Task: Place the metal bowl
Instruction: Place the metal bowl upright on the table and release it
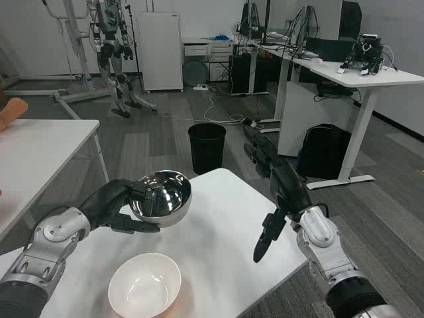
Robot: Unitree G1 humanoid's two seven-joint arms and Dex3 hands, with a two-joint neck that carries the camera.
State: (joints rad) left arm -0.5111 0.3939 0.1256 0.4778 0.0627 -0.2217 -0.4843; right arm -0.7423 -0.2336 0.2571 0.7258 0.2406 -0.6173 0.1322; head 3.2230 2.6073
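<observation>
White bowl (144, 285) sits nearest; left hand (114, 207) grips metal bowl (161, 197), seemingly above counter (225, 218). Lower level, then release. Right hand (278, 199) empty, fingers apart.

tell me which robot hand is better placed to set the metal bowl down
Left. The left robot hand already grips the metal bowl above the table; the right robot hand is open, held off to the side.

Bare table (218, 218) between left hand (114, 205) and right hand (278, 192), passable. White bowl (144, 285) sits nearer than left hand, not blocking a straight-down path.
</observation>
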